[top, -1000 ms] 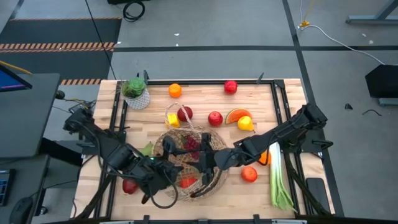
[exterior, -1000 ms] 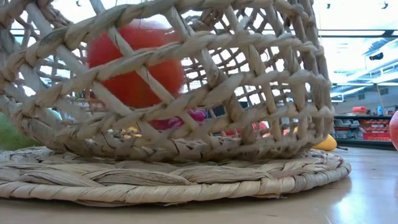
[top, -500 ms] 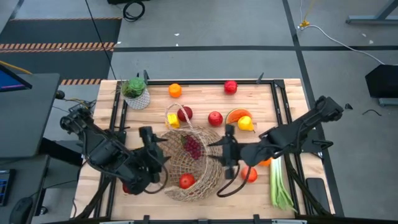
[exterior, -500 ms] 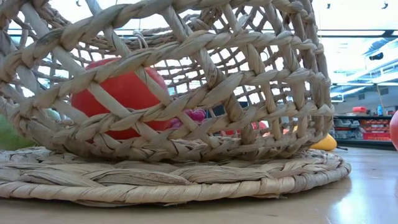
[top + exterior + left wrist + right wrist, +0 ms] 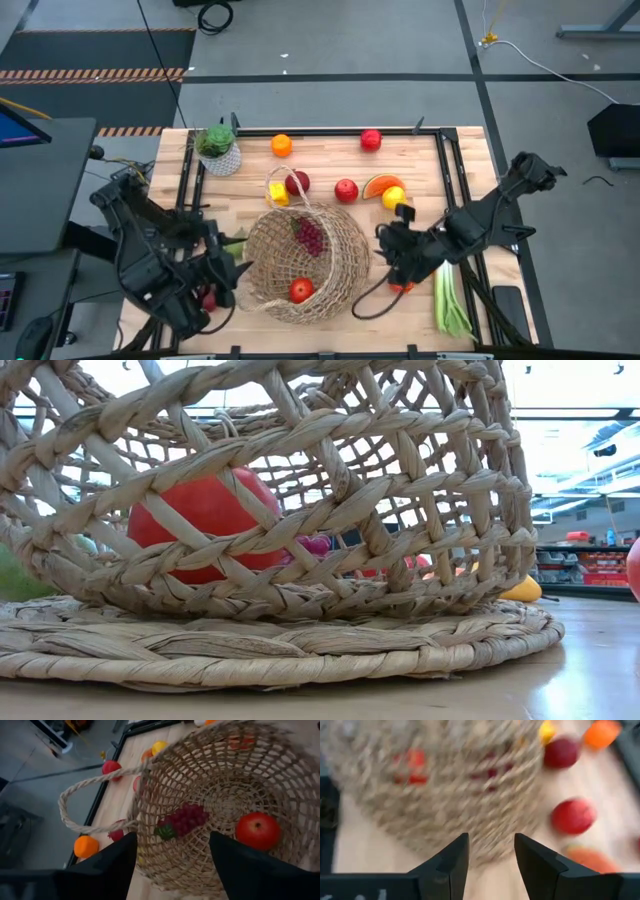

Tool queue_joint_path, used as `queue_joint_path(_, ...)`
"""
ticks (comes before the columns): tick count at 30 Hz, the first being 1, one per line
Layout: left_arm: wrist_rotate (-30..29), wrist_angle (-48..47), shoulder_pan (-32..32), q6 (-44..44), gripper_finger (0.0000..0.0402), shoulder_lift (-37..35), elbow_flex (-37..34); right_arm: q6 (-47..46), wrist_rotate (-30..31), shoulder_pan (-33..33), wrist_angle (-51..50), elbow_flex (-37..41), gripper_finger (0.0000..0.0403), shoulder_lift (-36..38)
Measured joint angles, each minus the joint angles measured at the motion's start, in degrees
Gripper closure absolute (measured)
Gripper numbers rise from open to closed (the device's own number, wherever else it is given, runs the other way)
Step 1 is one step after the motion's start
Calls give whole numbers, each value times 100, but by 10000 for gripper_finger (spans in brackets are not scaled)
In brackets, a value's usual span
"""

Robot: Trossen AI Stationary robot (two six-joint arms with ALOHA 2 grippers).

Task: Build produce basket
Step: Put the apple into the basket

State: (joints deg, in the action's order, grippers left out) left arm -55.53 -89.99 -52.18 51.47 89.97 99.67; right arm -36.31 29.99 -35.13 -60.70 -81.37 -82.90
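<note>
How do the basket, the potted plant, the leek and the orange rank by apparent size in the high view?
1. basket
2. leek, long but thin
3. potted plant
4. orange

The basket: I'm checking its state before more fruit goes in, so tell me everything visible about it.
The basket is round, tan open-weave wicker with a thin loop handle, standing upright on the wooden table on a flat woven base. Inside lie a red apple and purple grapes. Neither gripper touches it.

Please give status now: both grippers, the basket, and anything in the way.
Left gripper open, empty, left of basket. Right gripper open, empty, right of it. Red apple and grapes inside. Nothing blocking.
</note>
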Motion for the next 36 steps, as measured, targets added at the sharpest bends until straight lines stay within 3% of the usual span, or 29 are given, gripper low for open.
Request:
queue_joint_path(6, -10, -3, -454, 1048, 159, -114, -926, -1056, -773, -508, 17, 508, 222, -51)
queue_joint_path(15, -17, 245, -925, 2587, 166, -161, -1590, -2059, -1071, -1030, 597, 1638, 170, -57)
queue_joint_path(25, 87, 921, -1072, 2585, 170, -157, -1960, -2389, -1076, -866, 1307, 2643, 58, -57)
queue_joint_path(29, 162, 942, -1071, 2585, 170, -157, -1960, -2513, -1421, -756, 1751, 2960, 13, -54)
queue_joint_path(36, 178, 938, -1071, 2582, 170, -157, -1960, -2614, -1805, -744, 2199, 3236, 8, -52)
